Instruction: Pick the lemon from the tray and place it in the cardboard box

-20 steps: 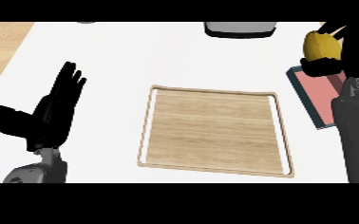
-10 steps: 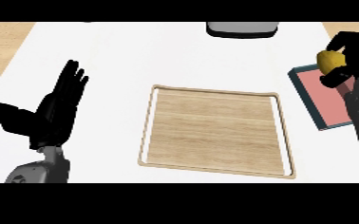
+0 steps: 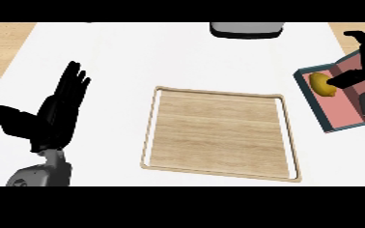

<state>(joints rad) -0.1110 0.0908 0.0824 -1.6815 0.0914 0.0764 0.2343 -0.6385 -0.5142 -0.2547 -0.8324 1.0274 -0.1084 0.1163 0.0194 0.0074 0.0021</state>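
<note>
While the left robot hand (image 3: 61,107) rests at about eight o'clock with its fingers straight and spread — holding nothing — the wooden tray (image 3: 218,133) lies bare just below the middle of the white tabletop (image 3: 135,53). Out at three o'clock, the cardboard box (image 3: 341,101), pink inside with dark walls, is cut off by the view's edge. The lemon (image 3: 322,83) sits inside that box near its upper-left corner, with the right robot hand (image 3: 349,77) touching it; whether those fingers grasp it I cannot tell. At one o'clock, a grey object (image 3: 246,29) sits at the far edge.
</note>
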